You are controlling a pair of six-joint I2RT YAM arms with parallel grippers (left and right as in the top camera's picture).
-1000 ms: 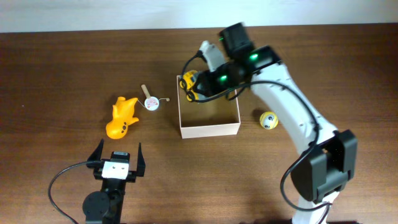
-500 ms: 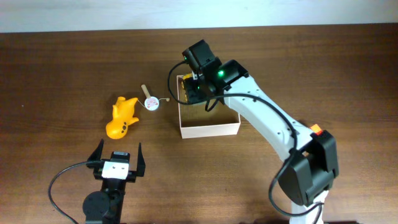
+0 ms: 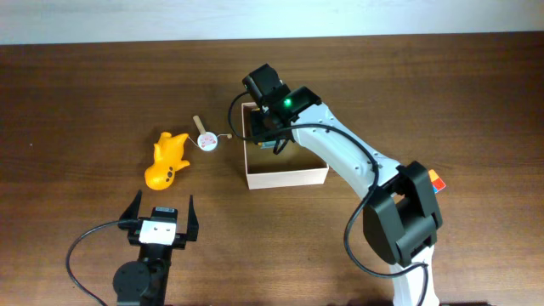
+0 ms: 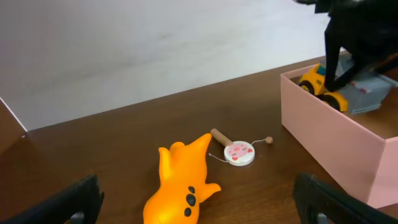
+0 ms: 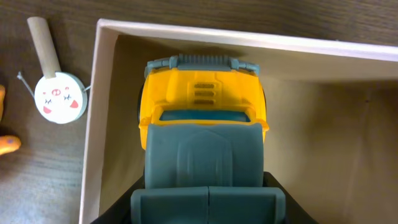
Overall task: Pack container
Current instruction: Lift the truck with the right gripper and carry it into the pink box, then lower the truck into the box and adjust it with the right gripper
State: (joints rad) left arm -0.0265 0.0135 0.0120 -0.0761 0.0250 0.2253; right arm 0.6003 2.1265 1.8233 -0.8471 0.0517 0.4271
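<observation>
The right gripper (image 3: 270, 126) is gripping a yellow-and-grey toy dump truck (image 5: 202, 118) by its grey tipper bed, with the fingers drawn narrow against its sides. It is holding the truck over the back-left corner of the container (image 3: 287, 177), the white cardboard box sitting mid-table. In the right wrist view the cab is pointing at the back wall and sitting close to the left wall. I cannot tell whether the wheels are touching the tan floor, and from the left wrist view the truck seems to be riding near rim height. The step in hand looks like the set-down. Doing it well probably means lowering straight down, keeping the cab clear of both walls so the light box is not nudged, and opening only once the wheels are bearing. Tucking the truck tight into the corner is also leaving room for the rest. The orange toy animal (image 3: 167, 160) and the pig-faced rattle drum (image 3: 206, 138) are lying outside, left of the box. The left gripper (image 3: 161, 208) is sitting at the near edge, fingers spread wide and holding nothing.
</observation>
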